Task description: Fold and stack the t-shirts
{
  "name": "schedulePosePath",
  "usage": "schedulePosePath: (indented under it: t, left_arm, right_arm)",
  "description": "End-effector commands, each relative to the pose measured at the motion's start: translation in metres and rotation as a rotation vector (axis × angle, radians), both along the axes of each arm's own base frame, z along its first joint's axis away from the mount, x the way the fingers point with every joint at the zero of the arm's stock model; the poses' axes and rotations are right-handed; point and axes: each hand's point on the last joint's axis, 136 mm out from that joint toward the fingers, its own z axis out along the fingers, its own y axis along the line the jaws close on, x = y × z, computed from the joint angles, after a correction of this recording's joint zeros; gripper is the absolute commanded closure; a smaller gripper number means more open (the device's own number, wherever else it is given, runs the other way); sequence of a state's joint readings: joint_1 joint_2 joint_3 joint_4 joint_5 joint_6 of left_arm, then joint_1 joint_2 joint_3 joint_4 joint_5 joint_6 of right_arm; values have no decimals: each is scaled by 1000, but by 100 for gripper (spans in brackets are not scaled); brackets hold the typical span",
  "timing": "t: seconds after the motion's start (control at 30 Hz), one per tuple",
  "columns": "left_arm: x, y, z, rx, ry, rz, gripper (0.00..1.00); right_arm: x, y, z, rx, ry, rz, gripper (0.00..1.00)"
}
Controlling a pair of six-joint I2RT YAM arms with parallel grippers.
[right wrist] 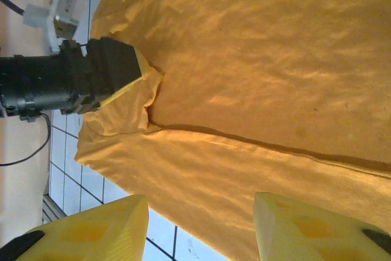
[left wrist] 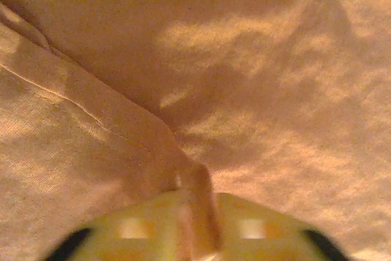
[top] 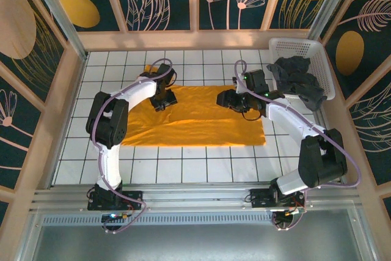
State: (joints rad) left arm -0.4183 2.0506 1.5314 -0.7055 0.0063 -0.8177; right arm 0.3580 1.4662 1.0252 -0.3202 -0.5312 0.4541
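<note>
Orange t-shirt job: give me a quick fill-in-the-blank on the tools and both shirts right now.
The left tool is at a fold of the orange t-shirt, and its jaws are ___.
The right tool hangs over that shirt with its jaws ___.
The grey t-shirt lies crumpled ___ the white basket.
Missing words: open; open; in.

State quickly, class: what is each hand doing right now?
Left hand: open, at a fold of the orange t-shirt.
Right hand: open, holding nothing.
</note>
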Motion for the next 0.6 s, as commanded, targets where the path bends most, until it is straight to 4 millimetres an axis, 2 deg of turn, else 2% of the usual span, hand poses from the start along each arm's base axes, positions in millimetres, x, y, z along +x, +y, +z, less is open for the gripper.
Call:
schedulePosePath:
  t: [0.0, 0.1, 0.17, 0.27, 0.33, 0.4, 0.57]
  left_arm:
    - [27, 6, 37, 49, -100, 4, 40]
    - [62, 31, 61, 49, -169, 96, 45]
    - [87, 48, 66, 22, -198, 157, 49]
    - [128, 78, 74, 86, -263, 217, 58]
    - [151, 95, 73, 123, -293, 246, 63]
    - [175, 110, 73, 144, -337, 274, 64]
    - [213, 135, 63, 237, -455, 293, 65]
  right_arm:
    - [4, -15, 2, -36, -9, -73, 50]
    - [24, -28, -2, -67, -6, -167, 49]
    - [38, -32, -6, -105, -9, -213, 49]
    - [62, -39, -11, -158, -16, -274, 49]
    - [77, -39, -10, -174, -28, -294, 49]
    - [91, -38, -6, -181, -43, -302, 49]
    - [113, -36, -1, -189, -55, -301, 49]
